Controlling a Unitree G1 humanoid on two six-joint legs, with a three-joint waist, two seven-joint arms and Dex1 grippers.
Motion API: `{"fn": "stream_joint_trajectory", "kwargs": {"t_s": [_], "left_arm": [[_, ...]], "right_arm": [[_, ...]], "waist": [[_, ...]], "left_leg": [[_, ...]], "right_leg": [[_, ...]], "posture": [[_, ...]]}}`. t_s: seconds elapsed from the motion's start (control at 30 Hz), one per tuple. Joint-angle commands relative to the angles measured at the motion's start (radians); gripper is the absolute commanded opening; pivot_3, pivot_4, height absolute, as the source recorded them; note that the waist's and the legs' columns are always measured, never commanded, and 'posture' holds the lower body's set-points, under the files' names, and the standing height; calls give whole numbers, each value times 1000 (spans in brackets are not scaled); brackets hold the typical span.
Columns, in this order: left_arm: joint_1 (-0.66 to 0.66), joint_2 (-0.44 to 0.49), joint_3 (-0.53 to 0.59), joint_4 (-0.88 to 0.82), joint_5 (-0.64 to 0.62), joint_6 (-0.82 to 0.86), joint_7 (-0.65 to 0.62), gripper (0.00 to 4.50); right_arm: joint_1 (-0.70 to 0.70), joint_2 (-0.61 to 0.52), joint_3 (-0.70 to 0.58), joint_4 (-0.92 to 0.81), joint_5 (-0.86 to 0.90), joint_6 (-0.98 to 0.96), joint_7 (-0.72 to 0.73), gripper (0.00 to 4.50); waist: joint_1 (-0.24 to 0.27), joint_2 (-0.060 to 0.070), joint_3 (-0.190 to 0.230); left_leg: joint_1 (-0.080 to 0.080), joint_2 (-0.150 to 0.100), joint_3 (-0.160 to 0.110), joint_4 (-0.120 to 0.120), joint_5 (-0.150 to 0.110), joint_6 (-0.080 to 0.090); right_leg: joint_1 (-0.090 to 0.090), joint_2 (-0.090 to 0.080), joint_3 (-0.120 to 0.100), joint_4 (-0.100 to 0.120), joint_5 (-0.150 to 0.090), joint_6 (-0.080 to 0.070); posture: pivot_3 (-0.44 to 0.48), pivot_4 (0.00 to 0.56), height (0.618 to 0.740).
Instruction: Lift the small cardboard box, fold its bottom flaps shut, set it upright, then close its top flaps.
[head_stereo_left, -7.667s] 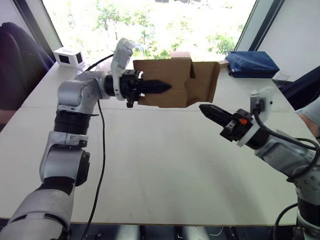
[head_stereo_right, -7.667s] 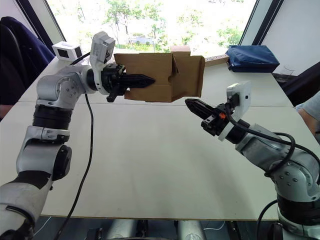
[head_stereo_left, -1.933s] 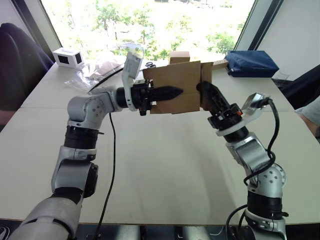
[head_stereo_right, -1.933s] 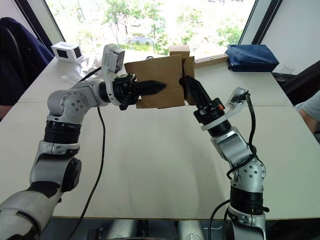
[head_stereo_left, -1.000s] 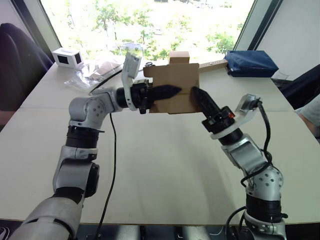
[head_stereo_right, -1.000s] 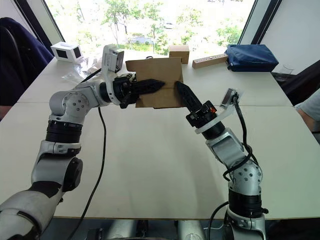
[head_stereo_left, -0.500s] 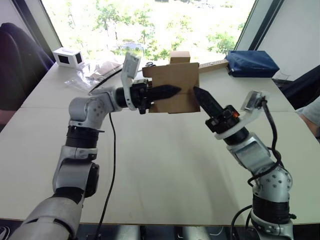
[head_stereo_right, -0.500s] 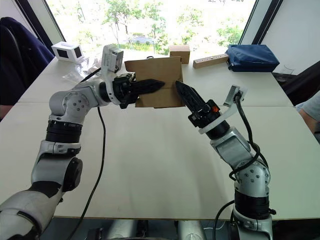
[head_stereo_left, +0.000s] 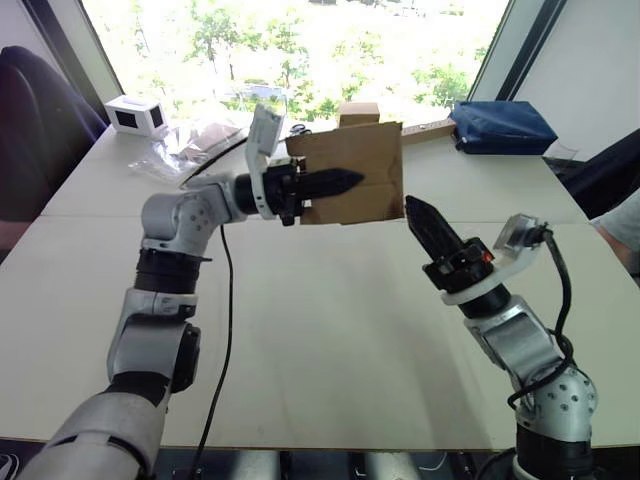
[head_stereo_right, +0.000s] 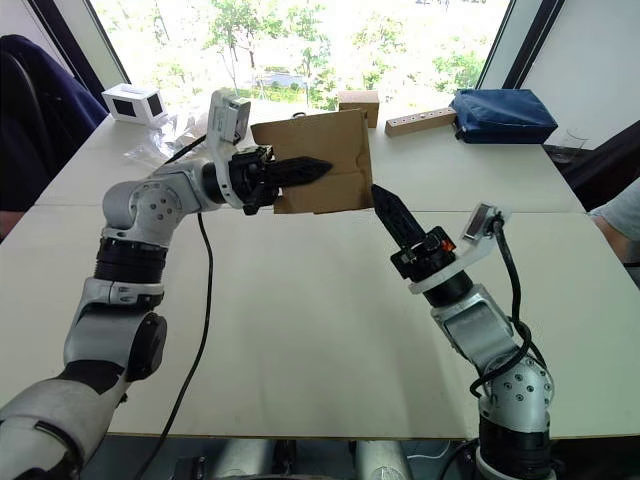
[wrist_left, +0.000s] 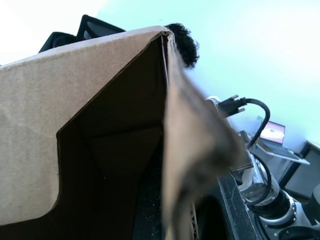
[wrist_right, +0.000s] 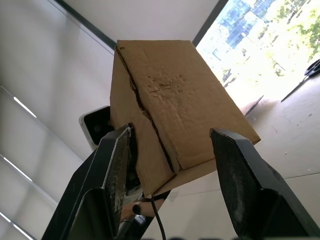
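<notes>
Left eye view: counter (head_stereo_left: 330, 330) is the biggest thing. Small cardboard box (head_stereo_left: 352, 185) is the landmark, held in the air above the counter's far half, clear of the surface, so both ends stay reachable for flap work.

Left gripper (head_stereo_left: 335, 181) comes at the box from the robot's left side; its fingers lie across the front panel and are pinched on the wall, one seemingly inside, per the left wrist view looking into the open box (wrist_left: 100, 140). Looks like a carrying grip that leaves the other arm free.

Right gripper (head_stereo_left: 422, 218) sits just below and to the robot's right of the box, not touching. Right wrist view shows its fingers (wrist_right: 112, 170) spread wide, framing the box end where flaps lie folded over with a seam between. My read: bottom flaps are about shut.

Behind the box on the counter: blue bag (head_stereo_left: 503, 127), white device (head_stereo_left: 137, 115), smaller cube-like box (head_stereo_left: 358, 112).
</notes>
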Motion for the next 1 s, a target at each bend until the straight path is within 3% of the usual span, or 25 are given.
{"fn": "stream_joint_trajectory", "kwargs": {"t_s": [0.03,0.63,1.0], "left_arm": [[-29,4,19,-13,-10,-17,-8,0],[-22,-8,9,-8,-4,-21,2,0],[-15,13,7,-7,-2,-18,-12,0]], "right_arm": [[-5,1,-17,-37,28,-23,3,2687],[-30,12,100,-79,55,-8,6,2687],[-15,-106,8,-157,162,-22,-27,2687]], "waist": [[0,0,0],[0,0,0],[1,0,0]], "left_leg": [[0,0,0,0,0,0],[0,0,0,0,0,0],[0,0,0,0,0,0]], "right_leg": [[0,0,0,0,0,0],[0,0,0,0,0,0],[0,0,0,0,0,0]], "posture": [[0,150,740],[0,150,740],[0,150,740]]}}
